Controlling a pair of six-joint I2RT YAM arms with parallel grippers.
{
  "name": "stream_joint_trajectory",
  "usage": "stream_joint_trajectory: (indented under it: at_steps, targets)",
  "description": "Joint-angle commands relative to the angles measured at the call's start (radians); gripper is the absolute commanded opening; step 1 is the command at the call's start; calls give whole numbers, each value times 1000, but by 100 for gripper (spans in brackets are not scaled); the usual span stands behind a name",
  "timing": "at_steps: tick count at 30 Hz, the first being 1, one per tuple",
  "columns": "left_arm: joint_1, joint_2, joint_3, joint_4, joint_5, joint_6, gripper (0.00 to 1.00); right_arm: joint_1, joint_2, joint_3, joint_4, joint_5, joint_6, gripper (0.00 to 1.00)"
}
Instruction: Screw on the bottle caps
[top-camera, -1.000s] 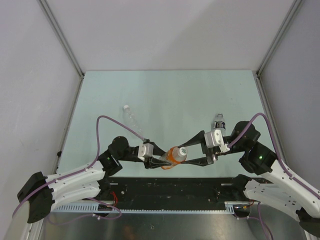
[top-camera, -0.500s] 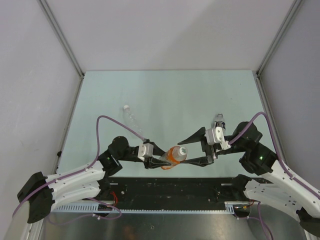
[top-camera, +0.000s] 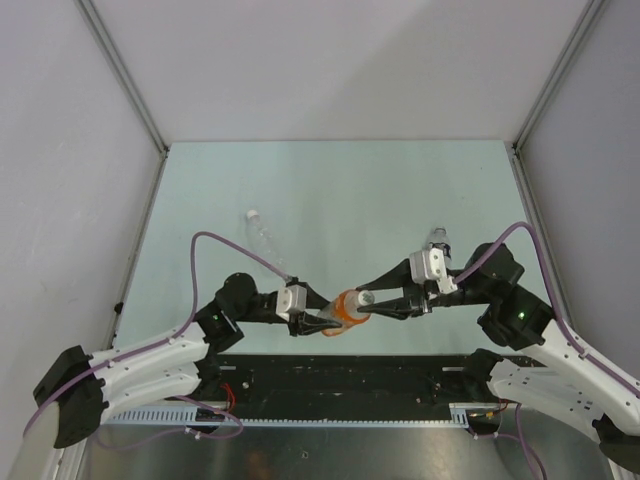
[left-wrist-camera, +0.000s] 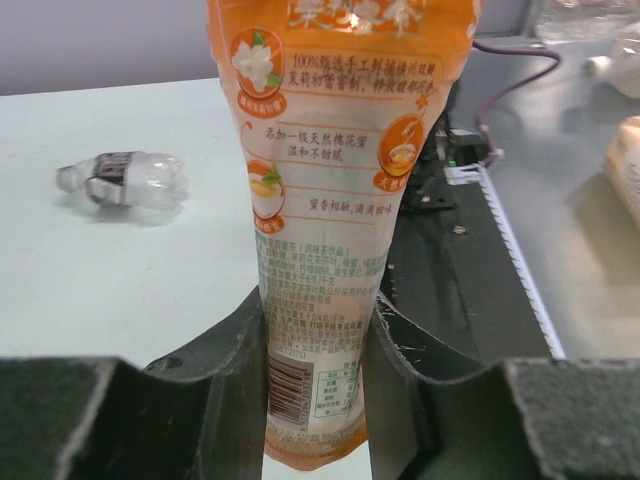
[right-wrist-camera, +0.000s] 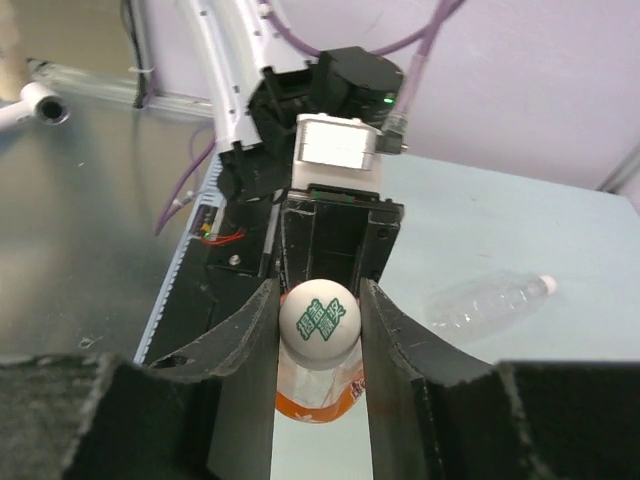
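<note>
Top cam sits high behind the arm bases and looks down on the whole table (top-camera: 330, 190). The orange bottle (top-camera: 345, 310) lands low-centre, far off. Left wrist cam looks out past the left gripper (left-wrist-camera: 318, 300) at that bottle's label, side-on and very close. Right wrist cam faces the bottle end-on, straight at its white cap (right-wrist-camera: 319, 320), also close, with the left arm (right-wrist-camera: 340, 100) behind the bottle. All three share the bottle. I get the clear bottle (top-camera: 262, 235) off to its side in top and right wrist.
</note>
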Motion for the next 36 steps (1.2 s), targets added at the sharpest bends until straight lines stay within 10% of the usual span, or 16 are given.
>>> stream_joint_trajectory:
  at_steps: [1, 10, 16, 23, 30, 36]
  targets:
    - [5, -48, 54, 30, -208, -3, 0, 15, 22, 2, 14, 169, 109, 6]
    - [-37, 9, 135, 28, -728, 27, 0, 138, 267, -79, 204, 1215, 819, 0]
    - [-154, 199, 230, 29, -1198, 34, 0, 211, 474, -51, 285, 1641, 986, 0]
    - [-278, 391, 312, 25, -1474, 40, 0, 135, 610, 53, 146, 1556, 1093, 5]
    - [-279, 415, 308, -99, -1447, -132, 0, -6, 538, 59, 115, 1290, 966, 90]
    - [-171, 421, 360, -370, -1141, -354, 0, -61, 319, 59, 43, 1335, 795, 99]
